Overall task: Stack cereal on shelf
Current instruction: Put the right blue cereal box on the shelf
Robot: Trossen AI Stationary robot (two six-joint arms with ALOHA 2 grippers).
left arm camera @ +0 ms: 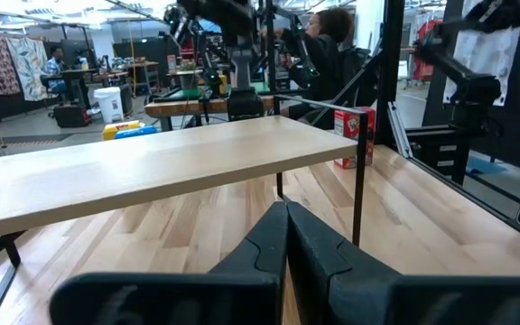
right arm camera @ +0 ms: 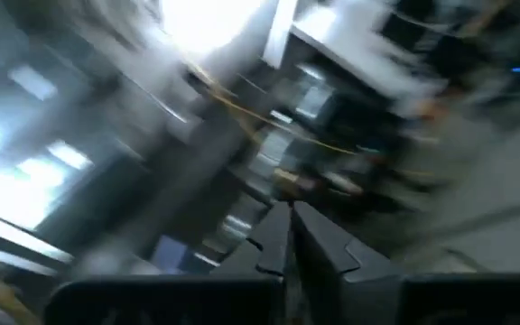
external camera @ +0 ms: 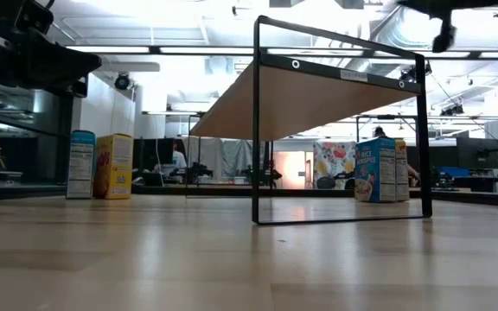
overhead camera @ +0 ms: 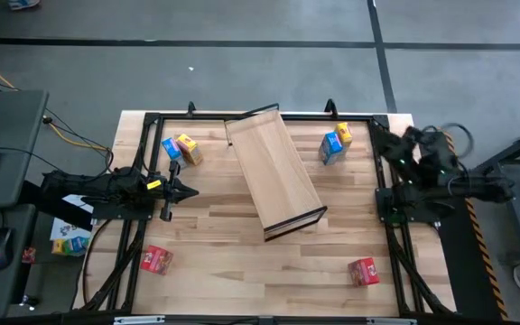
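Both clenched, empty grippers, left point(overhead camera: 186, 190) at nine o'clock, right point(overhead camera: 379, 126) at two o'clock, are clear of the tan wooden shelf point(overhead camera: 273, 171).

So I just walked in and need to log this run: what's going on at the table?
Nothing is being handled yet. The tan board shelf with a thin black frame stands mid-table with nothing on top. The small cardboard cereal boxes sit around it in pairs: a blue and yellow pair on one side, another blue and yellow pair opposite, and two red boxes apart near the front. The left claw is shut and empty beside the shelf; the right claw is shut too.
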